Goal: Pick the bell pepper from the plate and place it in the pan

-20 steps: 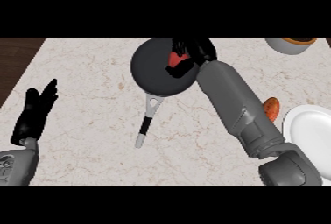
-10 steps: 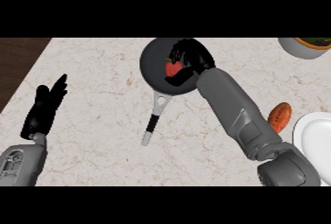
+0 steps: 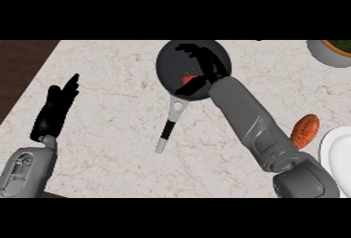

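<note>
The dark grey pan (image 3: 171, 62) sits at the back middle of the counter, its handle (image 3: 167, 126) pointing toward me. The red bell pepper (image 3: 188, 78) lies inside the pan near its front rim. My right hand (image 3: 208, 64) hovers over the pan with its fingers stretched toward the far left, open; the pepper shows just beside the thumb, partly hidden by the palm. The white plate (image 3: 339, 154) shows at the right edge with nothing visible on it. My left hand (image 3: 57, 108) rests open at the left, fingers up.
An orange oblong vegetable (image 3: 305, 130) lies on the counter just left of the plate, close to my right forearm. A bowl (image 3: 332, 50) stands at the back right corner. The counter's left edge runs diagonally past the left hand.
The right hand's fingers have straightened out over the pan and the pepper now lies in the pan by the thumb. The view has shifted, so everything sits further right.
</note>
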Controlling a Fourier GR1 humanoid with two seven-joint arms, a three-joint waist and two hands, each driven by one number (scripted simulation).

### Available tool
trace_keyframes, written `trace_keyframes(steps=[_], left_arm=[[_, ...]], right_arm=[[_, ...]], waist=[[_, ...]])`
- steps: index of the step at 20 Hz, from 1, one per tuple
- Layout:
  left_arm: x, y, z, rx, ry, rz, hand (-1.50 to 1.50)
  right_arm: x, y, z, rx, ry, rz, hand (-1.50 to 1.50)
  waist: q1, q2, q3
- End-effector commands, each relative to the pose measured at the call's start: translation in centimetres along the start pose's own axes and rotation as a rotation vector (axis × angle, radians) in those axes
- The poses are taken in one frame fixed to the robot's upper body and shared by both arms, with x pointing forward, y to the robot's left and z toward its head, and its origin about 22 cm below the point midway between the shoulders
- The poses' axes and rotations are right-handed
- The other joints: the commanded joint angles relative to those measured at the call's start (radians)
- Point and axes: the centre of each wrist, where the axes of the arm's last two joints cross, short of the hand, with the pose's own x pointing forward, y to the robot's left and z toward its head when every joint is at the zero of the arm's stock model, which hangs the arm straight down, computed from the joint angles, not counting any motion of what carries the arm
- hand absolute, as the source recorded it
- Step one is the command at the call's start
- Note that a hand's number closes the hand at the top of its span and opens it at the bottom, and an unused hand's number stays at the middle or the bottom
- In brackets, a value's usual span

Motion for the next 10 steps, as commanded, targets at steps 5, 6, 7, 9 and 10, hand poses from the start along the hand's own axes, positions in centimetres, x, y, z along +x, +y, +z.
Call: trace_keyframes(steps=[5, 6, 7, 9, 10], left_arm=[[0.0, -0.8, -0.2, 0.007, 0.003, 0.008, 0.0], [-0.8, -0.1, -0.1, 0.002, 0.018, 0.014, 0.0], [0.8, -0.2, -0.6, 0.02, 0.007, 0.009, 0.0], [-0.6, 0.1, -0.2, 0.008, 0.024, 0.005, 0.0], [-1.2, 0.1, 0.3, 0.029, 0.037, 0.0, 0.0]], right_arm=[[0.5, -0.7, -0.4, -0.152, -0.091, -0.174, -1.5], [0.6, -0.7, -0.4, -0.169, -0.09, -0.196, -1.5], [1.1, -0.9, -0.7, -0.184, -0.092, -0.202, -1.5], [0.5, -0.7, -0.4, -0.232, -0.083, -0.234, -1.5], [0.9, -1.1, -0.6, -0.259, -0.07, -0.27, -1.5]], waist=[[-0.006, -0.002, 0.001], [-0.009, -0.008, 0.0], [-0.03, -0.014, 0.0], [-0.03, -0.014, -0.001], [-0.036, -0.015, 0.0]])
